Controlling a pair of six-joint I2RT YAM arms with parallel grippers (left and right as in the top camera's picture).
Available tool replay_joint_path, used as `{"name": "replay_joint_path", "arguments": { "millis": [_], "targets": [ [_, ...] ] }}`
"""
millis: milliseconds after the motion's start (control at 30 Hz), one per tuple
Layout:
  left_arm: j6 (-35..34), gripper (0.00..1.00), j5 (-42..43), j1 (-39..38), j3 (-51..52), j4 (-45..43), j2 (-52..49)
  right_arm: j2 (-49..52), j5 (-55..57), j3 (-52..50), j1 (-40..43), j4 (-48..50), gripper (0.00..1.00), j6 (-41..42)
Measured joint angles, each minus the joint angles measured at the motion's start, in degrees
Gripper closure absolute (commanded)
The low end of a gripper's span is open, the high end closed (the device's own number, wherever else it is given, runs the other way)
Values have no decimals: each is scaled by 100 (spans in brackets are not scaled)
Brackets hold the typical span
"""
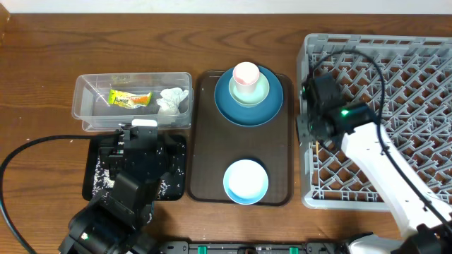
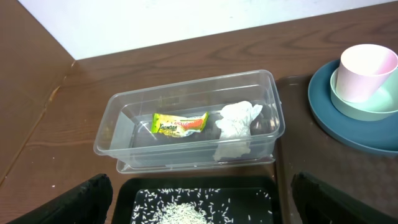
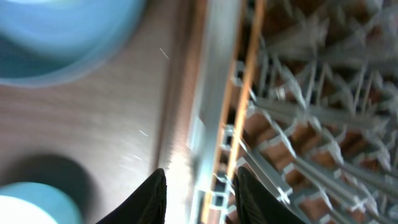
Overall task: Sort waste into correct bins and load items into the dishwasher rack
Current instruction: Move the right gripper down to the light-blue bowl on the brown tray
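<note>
My left tool point(image 2: 200, 183) hangs over the black tray point(image 1: 90, 166) on the near left of the counter point(image 1: 42, 85), its jaws spread wide and holding nothing. White rice grains point(image 2: 180, 211) lie scattered on the tray floor directly beneath it.

To the right of that tray, the pale blue-white bowl point(image 1: 246, 181) sits upright on the near end of the brown serving tray point(image 1: 212, 155).

My right tool point(image 3: 199, 199) is down at the left edge of the dishwasher rack point(image 1: 395, 77), about level with the middle of the serving tray. Its fingers stand a narrow gap apart. The wrist view is blurred, but a thin strip of pale wood that looks like a chopstick point(image 3: 245, 81) runs along the rack's edge and passes between them. The gap is wider than the strip, so I see no pinch on it.

Just beyond the black tray is the clear tub point(image 1: 133, 101). The snack wrapper point(image 2: 180, 123) lies flat inside it, and the crumpled tissue point(image 2: 238, 124) is inside too, to the wrapper's right.

At the far end of the serving tray the dark blue plate point(image 1: 226, 106) carries the mint-green bowl point(image 1: 263, 90), and the pink cup point(image 1: 245, 74) stands upright in the bowl.
</note>
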State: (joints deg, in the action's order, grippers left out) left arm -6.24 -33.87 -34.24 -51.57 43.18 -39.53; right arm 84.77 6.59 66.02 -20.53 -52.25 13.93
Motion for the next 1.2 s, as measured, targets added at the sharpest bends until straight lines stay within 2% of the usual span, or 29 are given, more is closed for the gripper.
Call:
{"name": "replay_joint_path", "arguments": {
  "millis": [133,300,333,433,467,800,1067,1200],
  "targets": [
    [0,5,0,0,0,0,0,-122,-793,452,-13,35,67,9],
    [0,5,0,0,0,0,-2,-175,-1615,472,-291,17,73,179],
    [0,5,0,0,0,0,-2,-175,-1705,452,-400,13,76,214],
    [0,5,0,0,0,0,0,-175,-1746,352,-730,20,96,376],
    [0,5,0,0,0,2,-2,-175,-1705,289,-848,28,99,466],
    [0,5,0,0,0,0,-2,-153,-887,-651,-1687,472,99,1152],
    [0,5,0,0,0,2,-2,-125,-846,-1073,-2070,-385,99,1456],
    [0,5,0,0,0,2,-2,-125,-1145,-1322,-2339,-463,99,1705]
  ]
}}
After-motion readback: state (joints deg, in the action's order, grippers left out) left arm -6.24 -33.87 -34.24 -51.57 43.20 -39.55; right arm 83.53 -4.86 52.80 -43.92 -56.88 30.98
